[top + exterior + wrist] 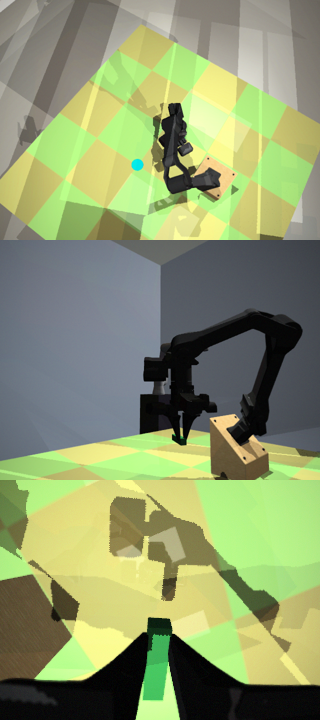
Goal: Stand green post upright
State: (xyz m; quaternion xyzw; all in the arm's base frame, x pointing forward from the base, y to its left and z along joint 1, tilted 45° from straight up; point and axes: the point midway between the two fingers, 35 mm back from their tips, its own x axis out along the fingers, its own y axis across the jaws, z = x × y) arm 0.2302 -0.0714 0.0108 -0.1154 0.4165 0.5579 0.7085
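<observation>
Gripper (180, 434) clamped on green post (159, 652), post lying horizontal, well above the checkered mat (77, 155); transport step ahead — carry to cyan circle (137, 164), tip upright, set down.

Green post (159, 660) hidden under arm (171, 144) in top view.
</observation>
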